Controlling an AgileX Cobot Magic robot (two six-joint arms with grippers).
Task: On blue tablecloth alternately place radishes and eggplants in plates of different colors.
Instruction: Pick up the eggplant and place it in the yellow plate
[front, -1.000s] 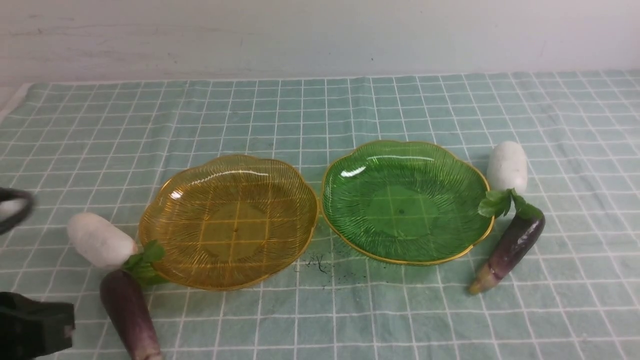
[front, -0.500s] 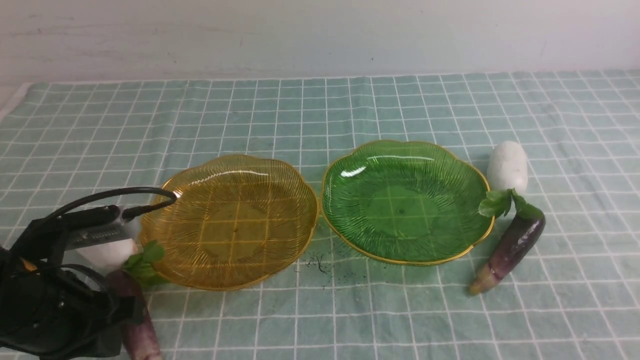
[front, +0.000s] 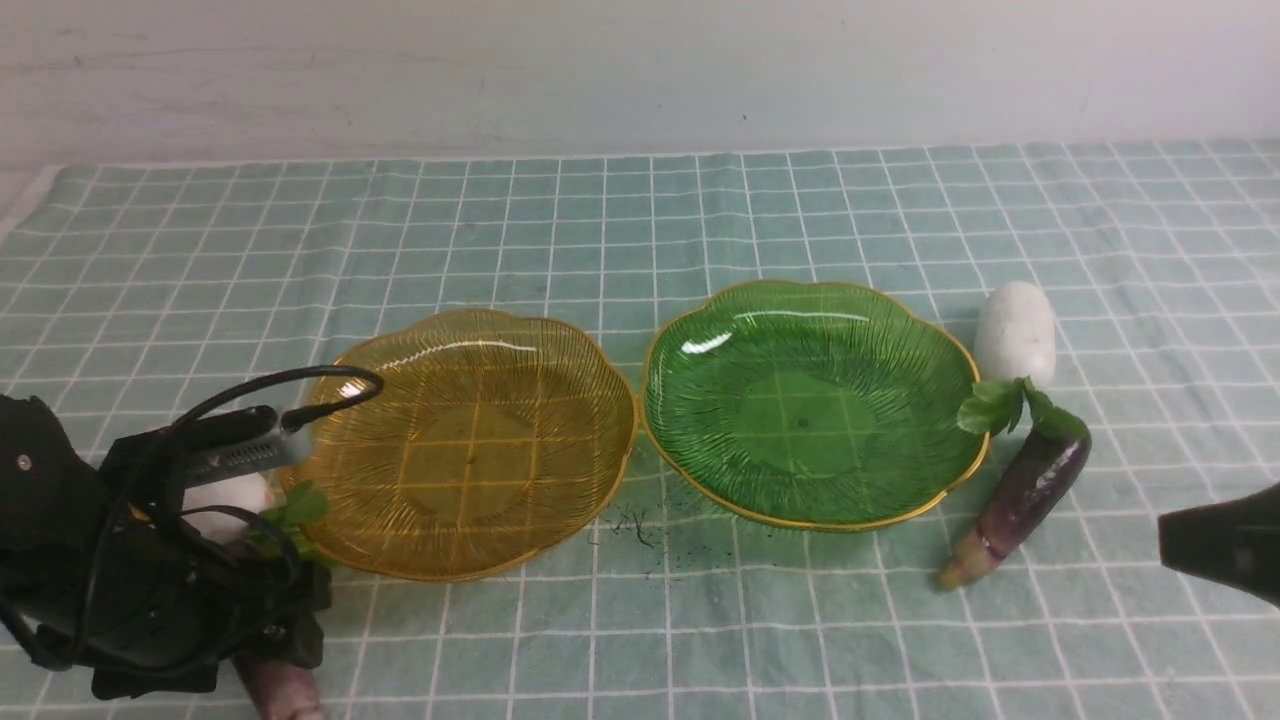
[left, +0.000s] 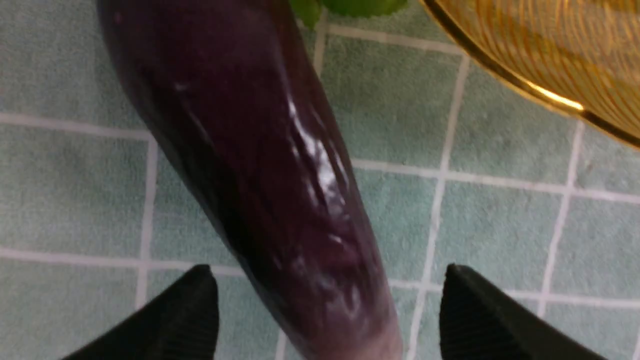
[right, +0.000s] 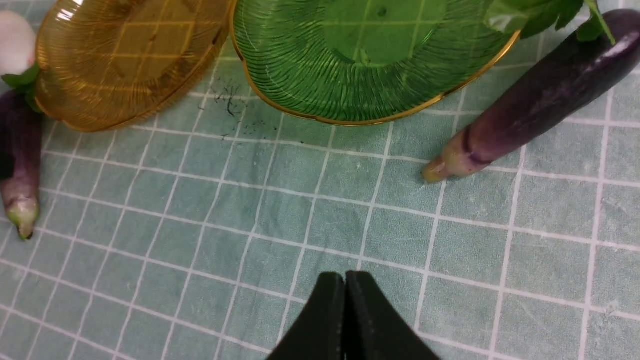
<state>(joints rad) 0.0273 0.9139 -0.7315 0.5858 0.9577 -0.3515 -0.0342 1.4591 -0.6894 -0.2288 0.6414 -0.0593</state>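
Observation:
On the blue tablecloth (front: 640, 220) two empty plates stand side by side, amber (front: 470, 440) and green (front: 810, 400). My left arm (front: 150, 590) hangs over the left eggplant (left: 260, 150), hiding most of it and part of the left radish (front: 225, 495). The left gripper (left: 325, 270) is open, one fingertip on either side of that eggplant without touching it. The other radish (front: 1015, 330) and eggplant (front: 1020, 495) lie right of the green plate. My right gripper (right: 345, 275) is shut and empty, above bare cloth on the right.
Dark specks (front: 635, 525) dot the cloth in front of the gap between the plates. A pale wall (front: 640, 70) closes the back. The cloth's left edge (front: 20, 215) shows at the far left. Part of the right arm (front: 1220, 550) pokes in at the right edge.
My left arm has swung in from the left and come down over the left eggplant, and its jaws have opened. The right arm's black end has come into the front view.

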